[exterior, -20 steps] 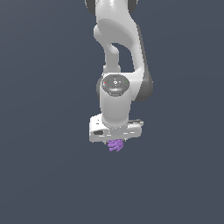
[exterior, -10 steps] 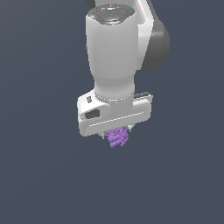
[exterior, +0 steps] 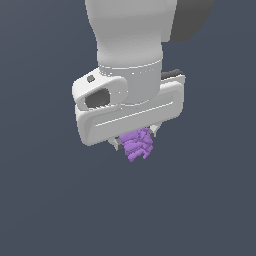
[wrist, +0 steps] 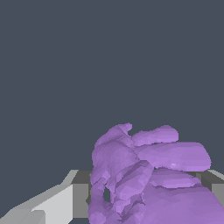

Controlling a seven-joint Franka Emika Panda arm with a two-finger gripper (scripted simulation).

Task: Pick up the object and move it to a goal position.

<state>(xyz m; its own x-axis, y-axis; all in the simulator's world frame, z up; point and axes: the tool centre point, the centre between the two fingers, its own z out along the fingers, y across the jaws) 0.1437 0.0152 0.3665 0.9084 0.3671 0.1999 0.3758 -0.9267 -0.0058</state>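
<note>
The gripper (exterior: pixel 135 141) is clamped on the object (exterior: pixel 137 145), a small purple lumpy piece that hangs just under the white hand, with only the tips of the two fingers (exterior: pixel 116 144) showing on either side of it in the exterior view. In the wrist view the object (wrist: pixel 144 179) fills the space between the grey finger pads (wrist: pixel 81 194), so the hold looks to be on its upper part while the ridged lower part sticks out free. The main risk, as I judge it, is slipping: the surface is bumpy and uneven, so the flat pads likely touch only a few high points, and a quick swing or sudden stop on the way to the goal could let the piece twist or drop out. A second risk is that the goal itself is not visible in either view (no marker shows), so how far the carry must go cannot be told. The surroundings are a plain dark grey-blue field; no table edge, wall or other thing can be made out.
</note>
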